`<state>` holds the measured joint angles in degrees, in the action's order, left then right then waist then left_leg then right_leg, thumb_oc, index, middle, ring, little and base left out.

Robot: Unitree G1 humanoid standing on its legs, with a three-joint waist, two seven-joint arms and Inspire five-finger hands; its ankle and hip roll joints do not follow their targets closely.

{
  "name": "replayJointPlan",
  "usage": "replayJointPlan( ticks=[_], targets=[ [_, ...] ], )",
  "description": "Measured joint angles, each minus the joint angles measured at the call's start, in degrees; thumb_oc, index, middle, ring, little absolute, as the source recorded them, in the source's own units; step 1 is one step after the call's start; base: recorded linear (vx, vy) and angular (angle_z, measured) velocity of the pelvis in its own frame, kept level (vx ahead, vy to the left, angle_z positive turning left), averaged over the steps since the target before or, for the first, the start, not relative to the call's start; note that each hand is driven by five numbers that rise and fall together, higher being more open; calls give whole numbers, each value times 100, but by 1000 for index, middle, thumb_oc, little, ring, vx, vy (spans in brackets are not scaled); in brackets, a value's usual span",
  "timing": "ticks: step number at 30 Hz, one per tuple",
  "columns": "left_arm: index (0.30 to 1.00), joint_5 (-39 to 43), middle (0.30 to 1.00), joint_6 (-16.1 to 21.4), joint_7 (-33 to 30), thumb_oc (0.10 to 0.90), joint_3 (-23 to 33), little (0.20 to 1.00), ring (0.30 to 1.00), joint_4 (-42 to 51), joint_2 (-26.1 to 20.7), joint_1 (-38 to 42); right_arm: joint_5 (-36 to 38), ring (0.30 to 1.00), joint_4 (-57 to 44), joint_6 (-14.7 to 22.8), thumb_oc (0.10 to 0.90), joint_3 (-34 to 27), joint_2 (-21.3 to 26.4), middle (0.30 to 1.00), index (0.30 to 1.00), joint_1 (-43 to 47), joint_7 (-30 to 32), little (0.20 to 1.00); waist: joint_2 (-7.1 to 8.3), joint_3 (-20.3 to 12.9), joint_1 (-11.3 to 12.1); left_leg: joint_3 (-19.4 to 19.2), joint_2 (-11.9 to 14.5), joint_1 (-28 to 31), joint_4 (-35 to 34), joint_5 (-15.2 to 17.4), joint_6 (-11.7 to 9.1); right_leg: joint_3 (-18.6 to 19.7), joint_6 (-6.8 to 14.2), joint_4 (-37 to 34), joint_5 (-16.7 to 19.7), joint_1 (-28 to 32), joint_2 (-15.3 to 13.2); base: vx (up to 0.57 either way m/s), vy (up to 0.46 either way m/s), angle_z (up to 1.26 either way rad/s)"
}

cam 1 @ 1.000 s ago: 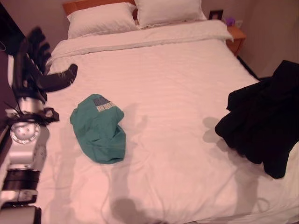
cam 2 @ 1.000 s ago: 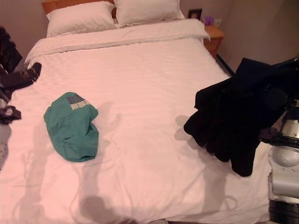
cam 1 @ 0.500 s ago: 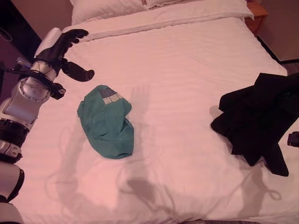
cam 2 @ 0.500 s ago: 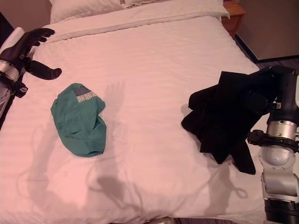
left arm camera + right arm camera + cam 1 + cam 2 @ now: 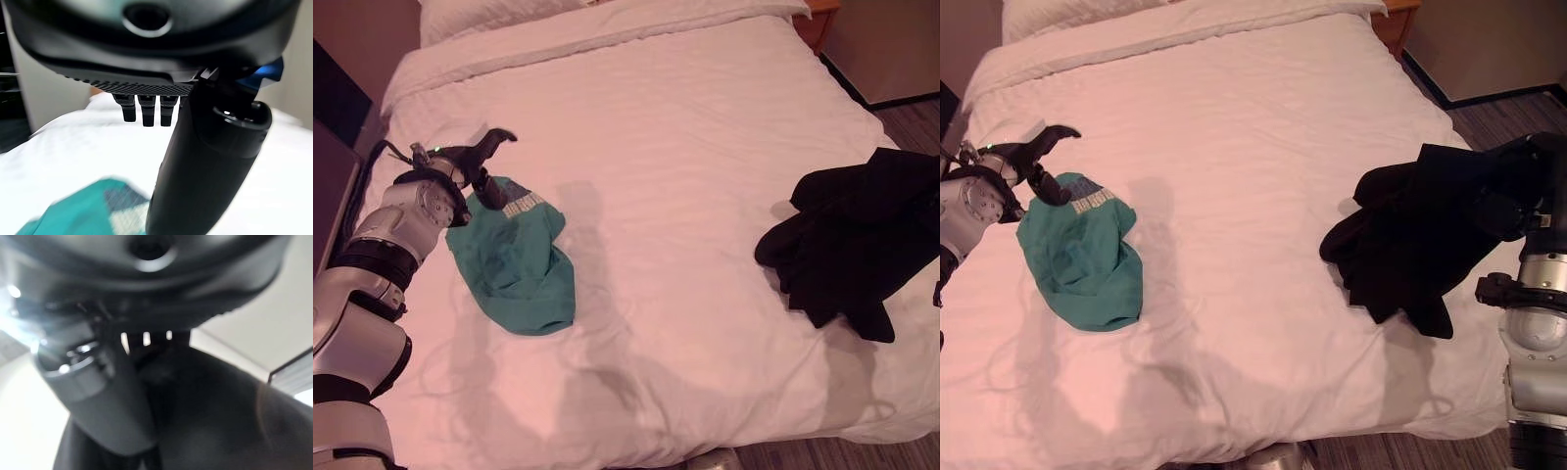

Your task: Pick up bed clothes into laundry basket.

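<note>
A crumpled teal garment (image 5: pixel 514 259) lies on the left part of the white bed (image 5: pixel 675 147). My left hand (image 5: pixel 475 162) is open right at the garment's upper edge, fingers stretched out above it and thumb pointing down onto the cloth. In the left wrist view the teal garment (image 5: pixel 83 215) shows just past the thumb (image 5: pixel 205 161). A black garment (image 5: pixel 1420 230) hangs bunched over the bed's right edge, with my right hand (image 5: pixel 1533 176) shut on it. The black cloth (image 5: pixel 205 411) lies against that hand's thumb (image 5: pixel 98 396) and fingers.
Pillows (image 5: pixel 480 12) lie at the head of the bed. A wooden nightstand (image 5: pixel 1396 15) stands at the far right corner. Dark wooden floor (image 5: pixel 1508 108) runs along the bed's right side, and dark furniture (image 5: pixel 337 108) stands close to its left side.
The camera has tilted down and shifted. My left hand has come down from above the sheet to the teal garment's upper edge. The right hand still holds the black garment.
</note>
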<state>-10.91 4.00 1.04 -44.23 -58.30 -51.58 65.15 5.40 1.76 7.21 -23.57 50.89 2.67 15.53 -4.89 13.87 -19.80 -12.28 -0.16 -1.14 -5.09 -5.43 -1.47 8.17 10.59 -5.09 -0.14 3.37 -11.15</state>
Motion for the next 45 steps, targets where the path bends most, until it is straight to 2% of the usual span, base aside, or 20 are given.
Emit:
replayJointPlan(
  ticks=[4,10,12,13,16,18,20,22,23,24,29,34,36,38,41,42,45],
  targets=[
    [900,-36,900,-73,65,800,141,900,900,-126,-28,-6,51,300,0,6,400,-106,17,300,300,-27,3,300,88,96,29,-9,14,-29,-1,-1,0,1,-10,0,8,-30,14,11,-3,-1],
    [900,-79,900,-187,231,800,230,900,900,222,-23,-244,51,300,0,5,400,-128,18,300,300,-62,-3,300,105,110,164,-59,27,-121,1,-1,0,4,-13,1,11,-123,25,-16,8,-1],
    [900,-181,900,-207,323,800,241,900,900,192,115,-386,53,300,0,5,400,-109,28,300,300,-49,-4,300,122,122,178,-59,30,-149,1,-2,1,3,-13,19,11,-161,33,-44,14,0],
    [900,-305,900,-261,380,800,268,900,900,-110,403,-515,70,300,-1,6,400,-34,48,300,300,48,-9,300,125,163,174,-58,44,-191,2,-8,10,8,-13,58,12,-224,49,-31,15,-2],
    [900,-611,900,-399,509,800,292,900,900,-380,773,-765,150,300,0,2,400,20,50,300,300,101,-10,300,192,254,157,-70,50,-215,2,-19,19,11,-12,85,13,-269,55,-10,5,-1],
    [900,-948,900,-497,307,800,538,900,900,-612,1127,-929,208,300,4,6,400,86,51,300,300,137,-17,300,280,308,150,-85,50,-221,2,-19,20,23,-12,91,13,-283,59,-9,13,-2],
    [900,-1001,900,-491,295,800,928,900,900,-921,1300,-912,290,300,9,10,400,192,143,300,300,202,-15,300,273,303,148,-115,68,-210,-2,-17,20,74,-20,115,21,-300,75,-3,31,-8],
    [900,-1203,900,-579,188,800,974,900,900,-1074,1430,-848,371,300,8,48,400,343,392,300,300,247,-22,300,271,302,139,-160,80,-204,-26,-2,20,149,-22,114,22,-324,84,11,15,-12],
    [686,-1231,686,-607,192,657,978,686,686,-1093,1417,-834,399,300,8,78,400,348,416,300,300,251,-22,300,270,301,128,-174,94,-201,-27,-2,20,157,-31,114,29,-328,98,25,12,-10],
    [300,-1233,300,-618,207,400,1002,300,300,-1113,1389,-840,400,300,8,99,400,348,424,300,300,254,-22,300,270,301,104,-189,108,-192,-27,-2,20,163,-36,114,32,-326,112,23,6,-7],
    [300,-1101,300,-708,51,400,1402,300,300,-1051,1276,-919,486,300,6,116,400,345,429,300,300,244,-13,300,271,295,5,-229,146,-189,-29,0,15,171,-61,104,50,-340,150,20,-9,-5],
    [300,33,300,-658,16,400,2246,300,300,-422,1032,-1302,463,300,3,115,400,263,417,300,300,146,-10,300,273,290,60,-219,159,-172,-3,-13,11,148,-84,84,68,-303,166,26,-16,1],
    [300,735,300,-616,-61,400,2502,300,300,186,881,-1658,405,300,-15,108,400,130,386,300,300,16,-15,300,297,289,203,-221,180,-160,1,-34,15,137,-104,79,87,-280,184,74,-35,6],
    [300,1455,300,-578,-97,400,2831,300,300,1316,612,-2207,353,300,-12,92,400,-107,227,300,300,-83,-23,300,358,303,333,-137,204,-156,3,-43,4,66,-121,48,99,-234,210,47,-36,13],
    [300,2209,300,-356,-221,400,3086,300,300,2342,296,-2657,302,300,5,53,400,-373,97,300,300,-92,-20,300,396,314,426,-51,221,-147,4,-52,-7,-19,-124,15,102,-149,226,18,-27,18],
    [300,2529,300,-236,-422,400,3233,300,300,2669,155,-2744,208,300,5,47,400,-438,97,300,300,-39,-21,300,401,317,553,-25,219,-104,3,-54,-9,-32,-125,4,102,-81,223,38,-16,8],
    [300,2676,300,-43,-872,400,3583,300,300,3209,-184,-2804,118,300,5,38,400,-490,99,300,300,113,-17,300,408,315,669,29,215,-46,2,-54,-9,-80,-125,3,101,-1,223,31,-20,8]
  ],
)
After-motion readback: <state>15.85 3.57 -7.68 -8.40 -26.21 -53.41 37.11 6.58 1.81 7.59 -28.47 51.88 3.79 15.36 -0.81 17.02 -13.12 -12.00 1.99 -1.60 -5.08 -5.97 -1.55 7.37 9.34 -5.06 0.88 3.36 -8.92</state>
